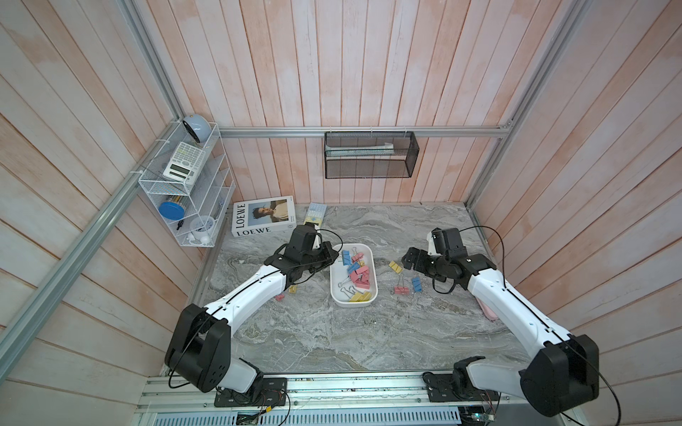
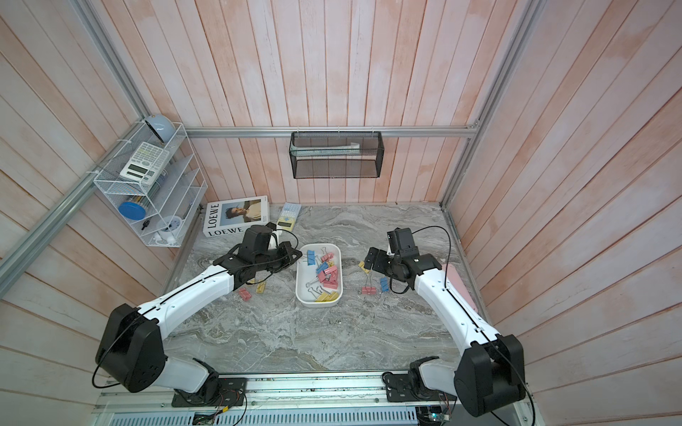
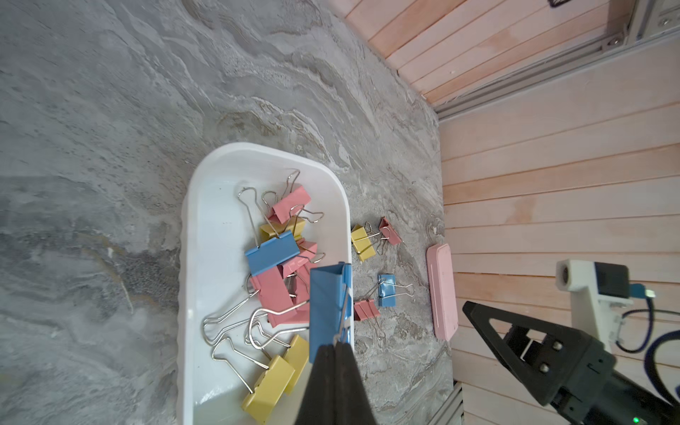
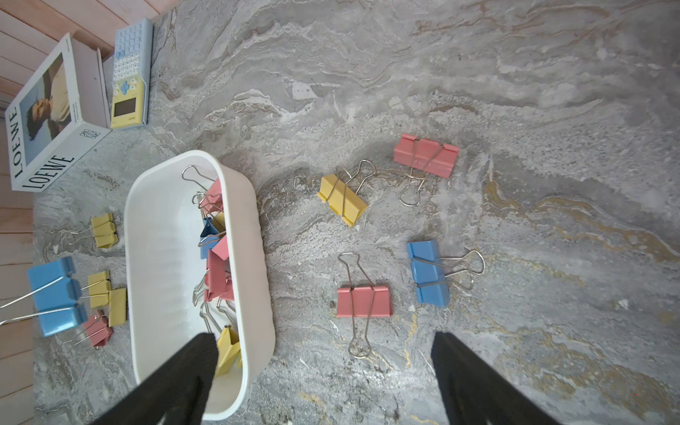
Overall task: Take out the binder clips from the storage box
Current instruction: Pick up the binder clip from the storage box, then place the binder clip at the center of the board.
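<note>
The white storage box [image 1: 340, 296] [image 2: 305, 286] sits mid-table and holds several pink, blue and yellow binder clips [image 1: 360, 276] [image 3: 274, 254]. My left gripper [image 1: 334, 254] [image 3: 335, 346] is shut on the wire handle of a blue binder clip [image 1: 346, 257] [image 3: 325, 305], which hangs raised over the box's far left part. My right gripper [image 1: 409, 258] [image 4: 323, 336] is open and holds nothing. It hovers over the table right of the box [image 4: 162, 257]. Below it lie loose clips: yellow [image 4: 343, 198], pink [image 4: 363, 301] and blue [image 4: 428, 272].
More loose clips [image 1: 291, 289] lie left of the box under my left arm. A LOEWE book [image 1: 264, 215] and a calculator [image 1: 316, 214] are at the back left. A pink case [image 3: 441, 290] lies by the right wall. A white wire rack [image 1: 186, 188] and a black mesh basket [image 1: 371, 155] hang on the walls.
</note>
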You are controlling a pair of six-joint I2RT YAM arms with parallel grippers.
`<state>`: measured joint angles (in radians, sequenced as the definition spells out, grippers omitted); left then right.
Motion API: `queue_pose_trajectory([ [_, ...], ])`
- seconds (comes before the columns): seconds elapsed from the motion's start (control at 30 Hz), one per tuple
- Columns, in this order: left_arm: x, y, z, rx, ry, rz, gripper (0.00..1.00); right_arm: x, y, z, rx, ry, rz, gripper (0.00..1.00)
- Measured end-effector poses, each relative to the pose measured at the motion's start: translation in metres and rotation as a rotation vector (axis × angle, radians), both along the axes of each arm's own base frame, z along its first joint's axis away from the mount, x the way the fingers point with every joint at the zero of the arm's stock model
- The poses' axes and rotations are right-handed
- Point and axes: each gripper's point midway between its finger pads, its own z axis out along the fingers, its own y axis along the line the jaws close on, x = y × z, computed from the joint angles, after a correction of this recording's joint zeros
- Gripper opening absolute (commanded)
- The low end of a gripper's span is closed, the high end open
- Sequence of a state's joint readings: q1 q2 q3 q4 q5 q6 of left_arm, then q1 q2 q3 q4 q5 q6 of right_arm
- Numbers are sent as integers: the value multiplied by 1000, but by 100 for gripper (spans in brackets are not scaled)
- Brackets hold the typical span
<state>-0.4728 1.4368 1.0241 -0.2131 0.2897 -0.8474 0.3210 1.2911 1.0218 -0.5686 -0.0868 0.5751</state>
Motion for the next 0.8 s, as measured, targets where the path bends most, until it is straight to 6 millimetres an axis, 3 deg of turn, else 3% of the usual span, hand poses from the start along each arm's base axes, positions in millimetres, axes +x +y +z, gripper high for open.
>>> queue_pose_trajectory([
  [0.17, -2, 42, -2, 15, -6, 101, 0, 6, 20, 2, -5, -5, 47, 98],
  [0.4, 14, 90, -27, 54, 29, 240, 0, 7, 50, 8, -5, -21, 119, 98],
  [0.6, 38, 113, -73, 102, 101, 314, 0, -2, 71, 9, -7, -22, 179, 98],
  [0.8, 54, 118, -116, 141, 175, 329, 0, -5, 87, 8, -20, -2, 222, 98],
])
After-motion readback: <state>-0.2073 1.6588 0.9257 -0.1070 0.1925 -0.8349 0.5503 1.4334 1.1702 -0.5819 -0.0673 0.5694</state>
